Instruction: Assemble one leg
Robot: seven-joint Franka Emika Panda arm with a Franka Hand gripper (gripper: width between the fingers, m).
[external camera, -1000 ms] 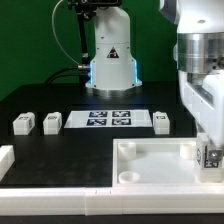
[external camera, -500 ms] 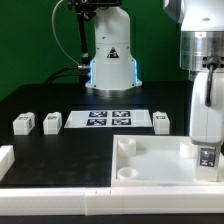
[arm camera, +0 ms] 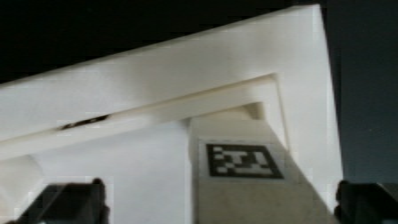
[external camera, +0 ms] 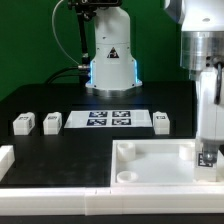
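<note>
We saw the two-finger gripper (external camera: 208, 157) open around a small white plastic block-peg leg (arm camera: 238, 168) with a black-and-white tag, upright at the large white square tray's (external camera: 150, 160) corner on the exterior view's right.

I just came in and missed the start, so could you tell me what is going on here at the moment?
A Franka arm is putting furniture together. Its gripper is down at the corner of the white tray on the exterior view's right, with a leg upright between its fingers; whether the leg is seated in a socket cannot be told. Three more legs lie loose on the black table, beside the marker board.
</note>
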